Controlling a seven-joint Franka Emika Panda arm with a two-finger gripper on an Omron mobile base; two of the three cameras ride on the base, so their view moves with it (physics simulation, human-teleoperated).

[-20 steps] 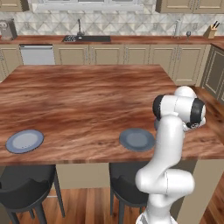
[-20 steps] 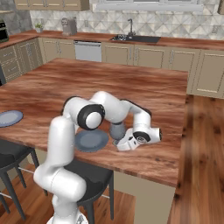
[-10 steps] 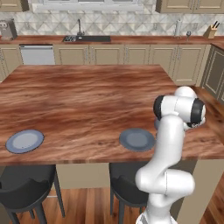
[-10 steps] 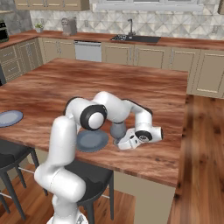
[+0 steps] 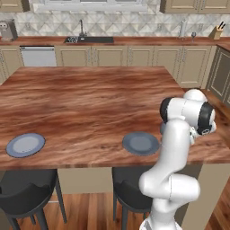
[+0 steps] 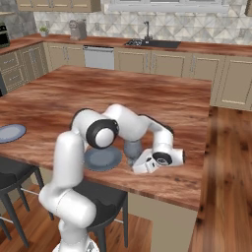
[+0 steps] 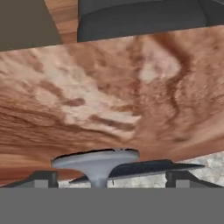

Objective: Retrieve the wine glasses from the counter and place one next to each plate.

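Note:
A grey-blue wine glass (image 6: 132,147) stands on the island top just right of the near plate (image 6: 102,158). In the hand view its disc foot (image 7: 96,159) rests on the wood and its stem (image 7: 99,179) runs down between my fingers. My gripper (image 6: 137,161) is low over the island, open, with its fingertips (image 7: 41,178) wide apart on either side of the stem and not touching it. The same plate (image 5: 141,143) lies close to the island's front edge, and a second plate (image 5: 25,144) lies far to the left. Another small stemmed glass (image 5: 193,35) stands on the back counter (image 5: 134,41).
Dark stools (image 5: 27,197) sit under the island's front edge. A sink (image 5: 87,39), a white paper-towel roll (image 5: 183,29) and a knife block (image 5: 218,32) are on the back counter. My bent arm (image 6: 123,123) arches over the near plate.
The fingers have spread apart and let go of the wine glass, which stays standing beside the near plate. The arm has hardly moved.

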